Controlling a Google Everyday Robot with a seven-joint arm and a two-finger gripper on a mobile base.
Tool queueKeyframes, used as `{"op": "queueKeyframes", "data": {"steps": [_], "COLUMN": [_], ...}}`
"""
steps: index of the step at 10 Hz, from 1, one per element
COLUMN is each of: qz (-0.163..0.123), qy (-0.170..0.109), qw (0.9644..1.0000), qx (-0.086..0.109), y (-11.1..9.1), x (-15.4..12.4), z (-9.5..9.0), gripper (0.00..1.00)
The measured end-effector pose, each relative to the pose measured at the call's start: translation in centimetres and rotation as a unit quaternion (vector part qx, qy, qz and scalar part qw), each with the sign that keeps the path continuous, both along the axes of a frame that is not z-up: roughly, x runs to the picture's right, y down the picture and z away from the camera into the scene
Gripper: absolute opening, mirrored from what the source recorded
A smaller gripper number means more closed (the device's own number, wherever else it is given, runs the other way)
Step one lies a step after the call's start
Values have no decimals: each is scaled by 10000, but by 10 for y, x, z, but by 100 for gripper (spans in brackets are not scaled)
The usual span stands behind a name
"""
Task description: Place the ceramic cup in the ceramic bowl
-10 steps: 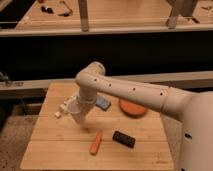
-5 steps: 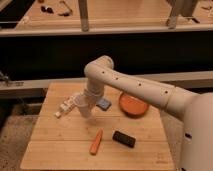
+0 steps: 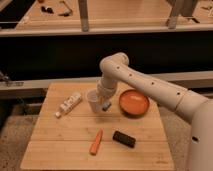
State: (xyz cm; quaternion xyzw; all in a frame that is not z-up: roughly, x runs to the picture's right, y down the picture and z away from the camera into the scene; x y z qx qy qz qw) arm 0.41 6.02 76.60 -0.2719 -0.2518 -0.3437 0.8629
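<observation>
Lettering on the white bottle [image 3: 69, 104], which lies on its side at the left of the wooden tabletop [image 3: 60, 145], is too blurred to read. The pincer [image 3: 103, 103] hangs from the downward-bent white arm [image 3: 145, 85] near the tabletop's middle, its fingers drawn together on the right wall of the ceramic cup [image 3: 93, 100]. The cup sits just left of the pincer, upright with its mouth facing up; it seems raised slightly off the wood, though I cannot be sure. The ceramic bowl [image 3: 134, 103] rests just right of the pincer, apart from the cup. An orange carrot [image 3: 96, 142] and a black block [image 3: 123, 139] lie nearer the front edge.
</observation>
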Motion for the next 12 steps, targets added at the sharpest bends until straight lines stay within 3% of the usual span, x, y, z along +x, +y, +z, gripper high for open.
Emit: {"op": "queueKeyframes", "data": {"steps": [6, 9, 12], "qz": [346, 413, 537], "qy": [288, 329, 461], "qw": [9989, 9985, 9974], "qx": [-113, -150, -163], "y": [-6, -9, -15], "x": [63, 67, 92], "z": [17, 21, 28], "gripper": [14, 14, 7]}}
